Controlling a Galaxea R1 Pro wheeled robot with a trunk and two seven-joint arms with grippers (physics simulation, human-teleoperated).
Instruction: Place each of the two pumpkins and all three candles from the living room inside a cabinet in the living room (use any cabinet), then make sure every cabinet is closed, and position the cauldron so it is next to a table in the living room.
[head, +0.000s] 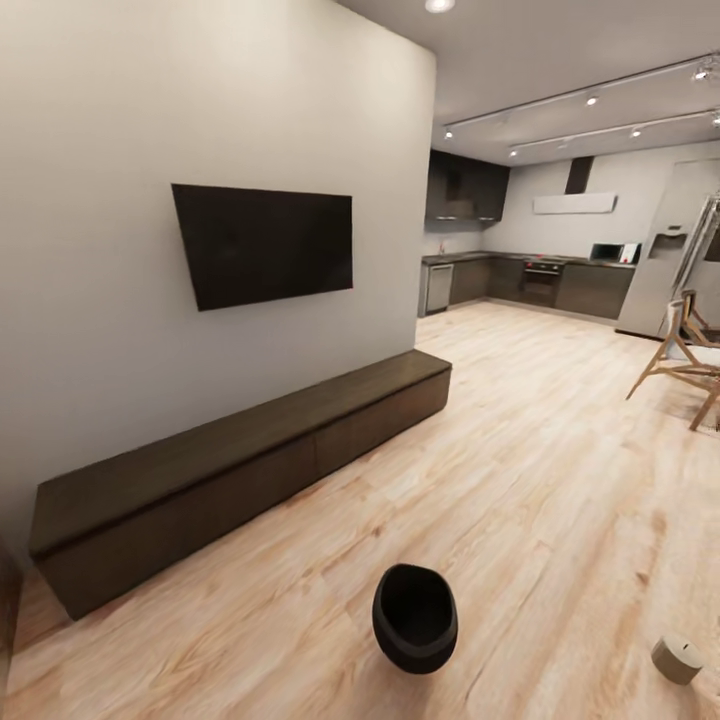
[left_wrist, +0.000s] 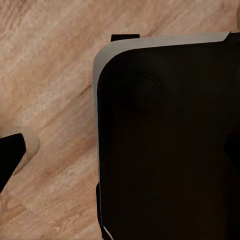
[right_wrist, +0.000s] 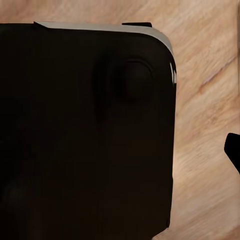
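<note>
Grippers' states I couldn't tell; the cabinet (head: 240, 465) looked shut, while the cauldron (head: 415, 617) and a candle (head: 677, 659) sat unplaced on the floor (head: 520, 470).

Open wood floor (head: 520, 440) ahead, broken near the front by a black cauldron (head: 415, 617) and a small pale cylinder, perhaps a candle (head: 677, 659). Long dark cabinet (head: 240, 455) flush along the wall; wooden chair (head: 685, 355) well off right.
</note>
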